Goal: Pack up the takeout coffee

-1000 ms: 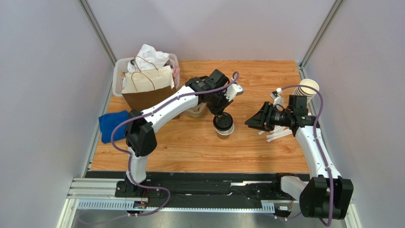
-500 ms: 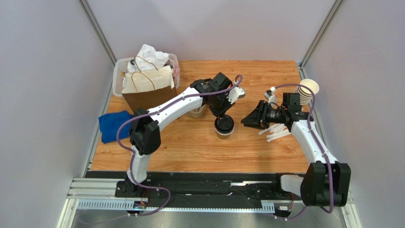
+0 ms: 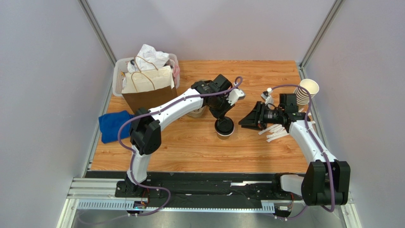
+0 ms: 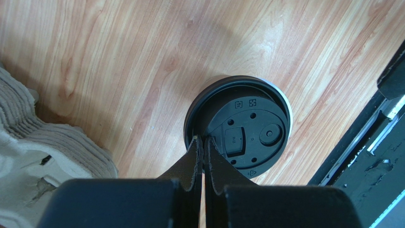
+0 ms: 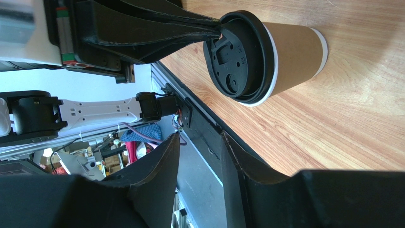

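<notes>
The takeout coffee (image 3: 224, 128), a tan paper cup (image 5: 294, 50) with a black lid (image 4: 242, 128), stands upright mid-table. My left gripper (image 4: 203, 138) is shut, and its joined fingertips are at the far-left rim of the lid. In the top view the left gripper (image 3: 222, 118) sits just above and behind the cup. My right gripper (image 3: 242, 123) hovers a short way right of the cup, turned on its side and pointing at it. The right gripper (image 5: 199, 137) is open with nothing between its fingers.
A brown paper bag (image 3: 148, 90) stands in front of a white bin (image 3: 116, 78) at the back left, a blue cloth (image 3: 111, 126) in front of it. Stacked pulp carriers (image 4: 33, 142) lie left of the cup. Lidless cups (image 3: 305, 92) and white sticks (image 3: 276, 134) are at the right.
My right gripper has moved left, closer to the cup. The left gripper stayed shut over the lid and shifted only slightly.
</notes>
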Controlling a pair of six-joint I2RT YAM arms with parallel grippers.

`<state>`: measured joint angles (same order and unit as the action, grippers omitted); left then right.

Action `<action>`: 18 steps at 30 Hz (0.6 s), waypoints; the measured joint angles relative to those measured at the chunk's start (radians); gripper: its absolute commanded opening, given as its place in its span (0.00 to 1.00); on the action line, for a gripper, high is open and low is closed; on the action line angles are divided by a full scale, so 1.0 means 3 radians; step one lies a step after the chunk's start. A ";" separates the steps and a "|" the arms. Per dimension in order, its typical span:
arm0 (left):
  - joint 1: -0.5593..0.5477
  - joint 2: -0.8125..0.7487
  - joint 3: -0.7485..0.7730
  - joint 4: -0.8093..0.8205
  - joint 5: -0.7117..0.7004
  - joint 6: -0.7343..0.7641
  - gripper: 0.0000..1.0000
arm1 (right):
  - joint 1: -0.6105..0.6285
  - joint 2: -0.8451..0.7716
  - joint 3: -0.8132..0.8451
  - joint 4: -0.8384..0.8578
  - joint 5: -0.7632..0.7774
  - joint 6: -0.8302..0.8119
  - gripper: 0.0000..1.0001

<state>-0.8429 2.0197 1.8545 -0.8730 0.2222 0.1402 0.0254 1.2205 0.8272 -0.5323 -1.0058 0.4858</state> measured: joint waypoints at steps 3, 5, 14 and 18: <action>0.0000 0.0022 -0.0024 0.0022 0.0008 0.0000 0.00 | 0.0008 0.0000 -0.0003 0.0005 0.0000 0.0001 0.37; 0.0000 0.0034 -0.0036 0.0032 0.0013 0.0000 0.00 | 0.0024 0.0000 -0.0011 0.0017 0.0001 0.0001 0.35; 0.0000 0.0051 -0.0036 0.0072 0.0015 0.0000 0.00 | 0.0109 0.0099 -0.0013 0.0051 0.0004 0.0000 0.33; 0.0000 0.0051 -0.0036 0.0072 0.0015 0.0000 0.00 | 0.0134 0.0130 -0.0013 0.0055 0.0004 0.0000 0.28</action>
<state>-0.8429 2.0350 1.8439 -0.8513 0.2268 0.1402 0.0654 1.2594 0.8234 -0.5159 -1.0046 0.4858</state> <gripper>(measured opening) 0.008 0.315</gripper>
